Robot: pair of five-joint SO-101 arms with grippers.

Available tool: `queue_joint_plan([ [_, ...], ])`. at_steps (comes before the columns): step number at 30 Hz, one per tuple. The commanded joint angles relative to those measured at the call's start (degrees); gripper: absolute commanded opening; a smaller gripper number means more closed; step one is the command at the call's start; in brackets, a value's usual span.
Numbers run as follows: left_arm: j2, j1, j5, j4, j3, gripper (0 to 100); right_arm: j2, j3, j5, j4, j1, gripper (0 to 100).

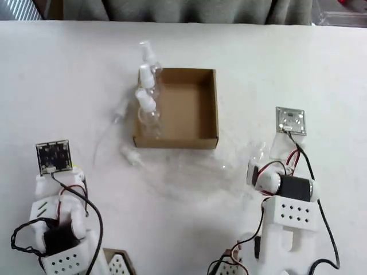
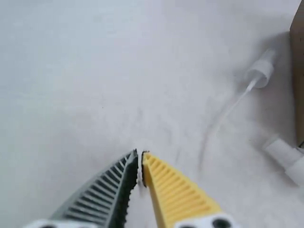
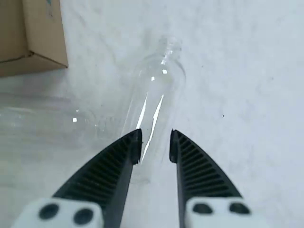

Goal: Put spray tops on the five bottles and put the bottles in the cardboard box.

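Note:
The cardboard box (image 1: 198,136) sits mid-table, with clear bottles wearing white spray tops (image 1: 147,86) standing along its left wall. Two loose spray tops lie left of the box, one with a long tube (image 1: 117,112) (image 2: 259,76), the other (image 1: 131,155) (image 2: 285,156) near the box's front corner. A clear uncapped bottle (image 3: 159,90) (image 1: 257,156) lies on the table right of the box. My right gripper (image 3: 155,142) hangs just over it, slightly open, its black fingers (image 3: 183,156) astride the bottle's body. My left gripper (image 2: 140,164) is shut on nothing above bare table.
Another clear bottle (image 3: 47,124) (image 1: 192,166) lies in front of the box, between the two arms. The box's near corner (image 3: 33,33) is close to the right gripper. The table's far edge (image 1: 183,23) runs along the back.

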Motion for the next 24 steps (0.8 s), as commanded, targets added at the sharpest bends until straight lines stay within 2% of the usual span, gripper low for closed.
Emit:
queue_joint_plan([
  [1,-0.8,2.8,-1.6,-1.0,0.4,3,-0.2,-3.2,-4.1,-1.3,-1.9,14.9],
  [4,-0.8,3.4,-4.0,-1.0,0.7,3,4.4,-5.9,-7.6,-1.0,-4.2,20.2],
  [11,-0.7,5.1,-4.2,-1.0,2.1,3,23.8,-16.9,-16.6,-1.1,-4.7,20.8],
  [18,-0.7,7.3,-8.0,-1.4,3.1,3,34.7,-23.7,-17.5,-1.0,-4.9,20.9],
  [24,-0.7,7.4,-8.3,-2.3,4.0,3,36.2,-25.3,-17.0,2.0,-4.4,23.1],
])
